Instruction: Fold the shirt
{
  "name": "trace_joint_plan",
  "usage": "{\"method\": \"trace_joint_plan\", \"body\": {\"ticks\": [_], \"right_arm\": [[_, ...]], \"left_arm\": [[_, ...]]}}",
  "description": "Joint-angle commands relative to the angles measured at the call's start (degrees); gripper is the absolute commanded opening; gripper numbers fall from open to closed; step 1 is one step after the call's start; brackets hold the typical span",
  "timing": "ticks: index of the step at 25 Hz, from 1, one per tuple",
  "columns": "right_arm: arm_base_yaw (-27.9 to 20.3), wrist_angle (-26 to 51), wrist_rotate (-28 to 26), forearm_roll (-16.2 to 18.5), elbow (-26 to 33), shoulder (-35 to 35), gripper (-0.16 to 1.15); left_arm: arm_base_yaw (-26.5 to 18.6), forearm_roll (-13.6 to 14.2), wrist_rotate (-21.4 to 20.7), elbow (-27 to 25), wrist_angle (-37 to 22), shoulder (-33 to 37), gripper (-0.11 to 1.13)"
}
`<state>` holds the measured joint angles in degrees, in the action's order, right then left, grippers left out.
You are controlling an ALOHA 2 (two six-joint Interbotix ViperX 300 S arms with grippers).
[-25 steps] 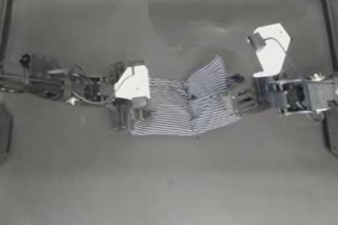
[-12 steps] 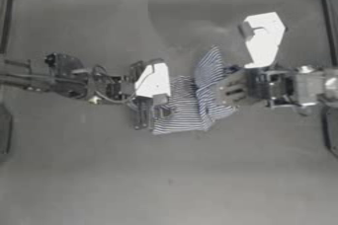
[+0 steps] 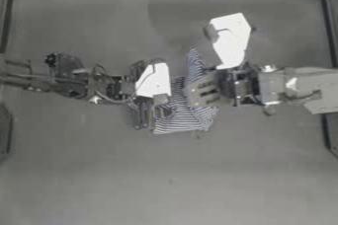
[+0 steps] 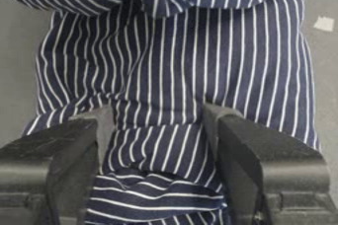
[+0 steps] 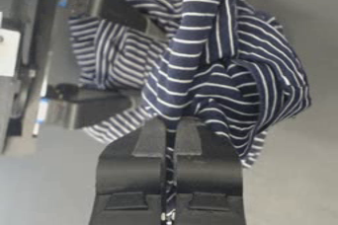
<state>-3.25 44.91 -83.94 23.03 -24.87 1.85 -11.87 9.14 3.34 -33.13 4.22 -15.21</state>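
Shirt point(image 3: 180, 112): soft fabric, fine navy-and-white stripes, bunched into a crumpled mound near the middle of the dark table point(image 3: 79, 169); one striped strip point(image 3: 195, 65) rose from the mound toward the far edge. Collar and label could not be made out among the folds.

Left gripper point(image 4: 158, 135): at the shirt's left edge, dark blocky jaws spread wide with a rumpled ridge of cloth lying between them; its grip on that ridge was not clear.

Right gripper point(image 5: 170, 130): at the shirt's right side, jaws pressed nearly together, pinching a twisted rope of cloth; folds hid the cloth's far end.
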Motion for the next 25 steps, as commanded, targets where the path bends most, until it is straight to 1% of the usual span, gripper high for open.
{"method": "trace_joint_plan", "body": {"ticks": [1,5,10,14,18,25], "right_arm": [[-0.1,-0.1,0.3,-0.5,2.2,-0.1,0.05],[-0.1,-0.1,0.4,-0.6,2.5,-0.6,0.05],[-0.1,0.3,0.4,-0.6,2.5,-0.7,0.05],[0.0,0.3,0.4,-1.3,3.2,-1.4,0.05],[-0.1,0.5,1.1,-2.5,4.9,-3.2,0.05],[-0.4,4.7,7.4,-7.3,11.4,-7.7,0.05]], "left_arm": [[0.1,0.3,-0.2,-0.6,-0.2,5.9,0.90],[0.0,0.3,-0.4,-2.7,-0.7,10.5,0.90],[-0.8,0.2,-0.3,-6.7,-0.4,16.0,0.90],[-0.9,0.2,-0.2,-9.5,-0.2,19.7,0.90],[-1.1,0.1,0.0,-12.1,-0.1,23.0,0.90],[-1.8,-0.1,0.4,-17.0,-0.1,28.9,0.90]]}}
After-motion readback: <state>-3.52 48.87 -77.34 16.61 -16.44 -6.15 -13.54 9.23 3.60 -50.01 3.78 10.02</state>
